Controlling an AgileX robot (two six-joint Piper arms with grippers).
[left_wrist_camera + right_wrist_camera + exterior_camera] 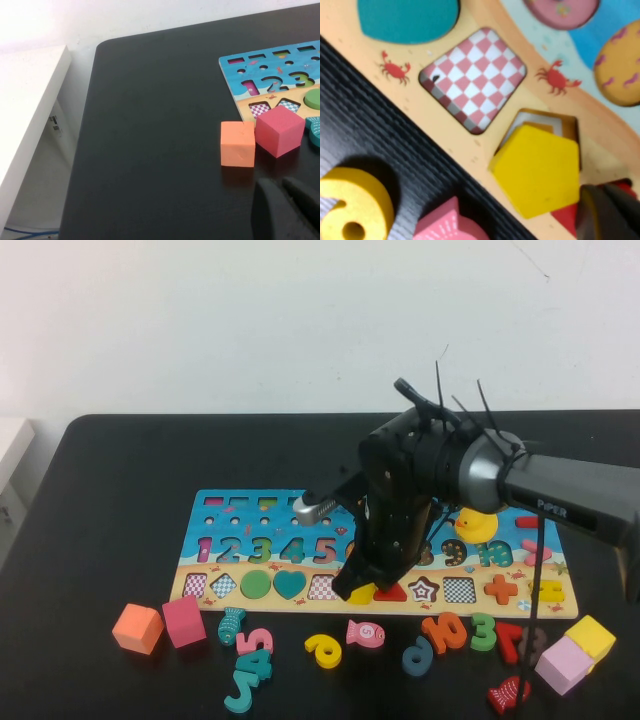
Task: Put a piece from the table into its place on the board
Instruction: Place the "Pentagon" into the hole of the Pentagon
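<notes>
I have the right arm [560, 495] reaching in from the right side of the table, its forearm running across above the board [250, 550] and its wrist bent steeply down. The right gripper [352, 585] hangs over the board's near row of shape recesses, tip just above the surface.

Directly beneath the right gripper sits the yellow pentagon [537, 170]. The right wrist view shows it lying over its recess but skewed: one corner overhangs the frame toward the table edge, and a strip of the recess floor shows on the far side. It is not seated flush. One dark finger [607, 212] is visible at the pentagon's edge, next to the red triangle [565, 220]. I cannot tell whether the fingers are spread or pressed on the piece.

Just beside the pentagon, away from that finger, is the empty red-checked square recess [472, 77]; past that, the teal heart [407, 20]. On the bare table [120, 470] nearer than the gripper lie the yellow 6 [355, 207] and the pink fish [450, 225].

The left gripper [285, 210] is parked high over the table, well apart from the working arm, off the board's left end. The orange cube [238, 143] and crimson cube [279, 131] rest just ahead of it, touching each other. Its fingers are closed.
</notes>
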